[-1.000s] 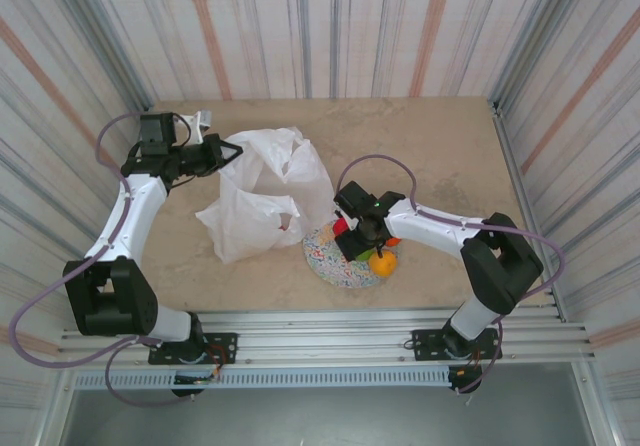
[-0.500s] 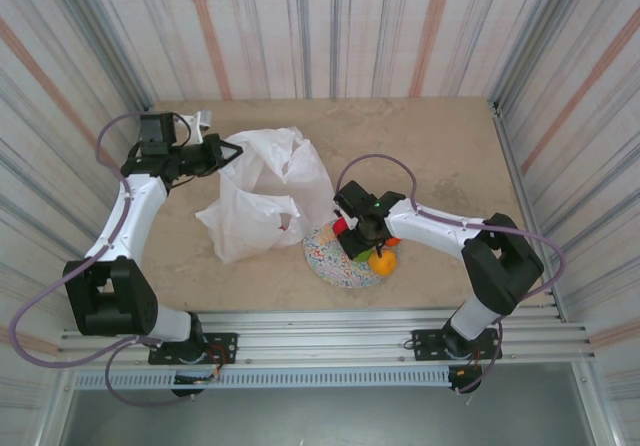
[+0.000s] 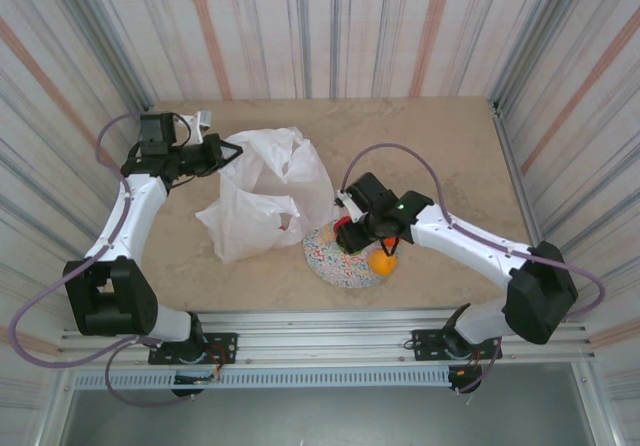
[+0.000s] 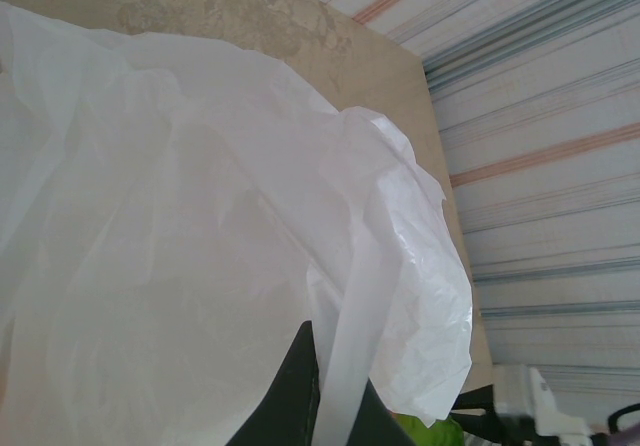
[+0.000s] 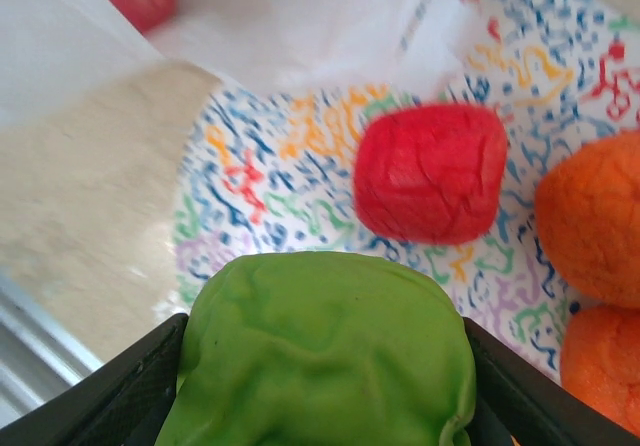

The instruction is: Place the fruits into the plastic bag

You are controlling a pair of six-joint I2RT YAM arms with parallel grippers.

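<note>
My right gripper (image 3: 350, 234) clasps the green fruit (image 5: 320, 351) over the plate (image 5: 290, 156) while my left gripper (image 3: 230, 151) pinches the bag (image 3: 265, 196) rim above the surface (image 3: 430, 146); next, likely, a carry to its mouth.

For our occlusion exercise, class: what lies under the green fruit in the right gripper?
The plate shows below the green fruit held by the right gripper, with a red fruit and orange fruits on it. The patch directly beneath is covered.
</note>
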